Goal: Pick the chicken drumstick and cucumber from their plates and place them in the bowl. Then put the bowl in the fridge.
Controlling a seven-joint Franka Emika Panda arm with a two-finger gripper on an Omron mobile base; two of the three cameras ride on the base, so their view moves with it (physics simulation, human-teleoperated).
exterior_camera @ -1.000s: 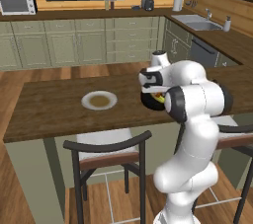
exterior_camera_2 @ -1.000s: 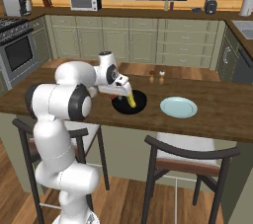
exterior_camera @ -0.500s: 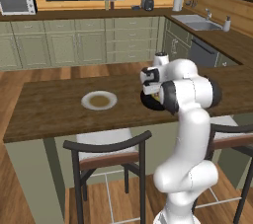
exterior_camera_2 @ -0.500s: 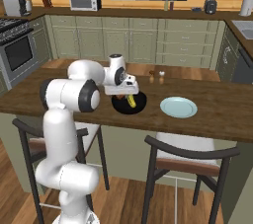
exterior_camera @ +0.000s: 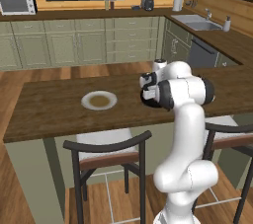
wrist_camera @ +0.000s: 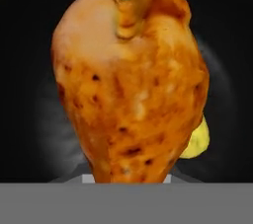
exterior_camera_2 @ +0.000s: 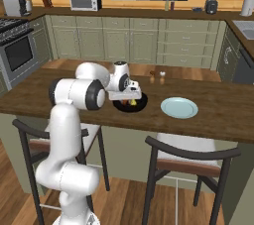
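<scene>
Drumstick is filling mid-frame, hanging in my pinching jaws over the black bowl, cucumber peeking behind, so I'm lining up a clean drop.

The arm bends forward at elbow height, wrist angled down, jaws hidden

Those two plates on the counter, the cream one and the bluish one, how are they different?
The cream plate has a brownish centre, while the pale blue plate is one plain colour all over. The cream plate lies away from the black bowl on the arm's left, the blue one close by the bowl on its right. Both are shallow, round, lying flat on the wooden counter, with no food on them.
</scene>
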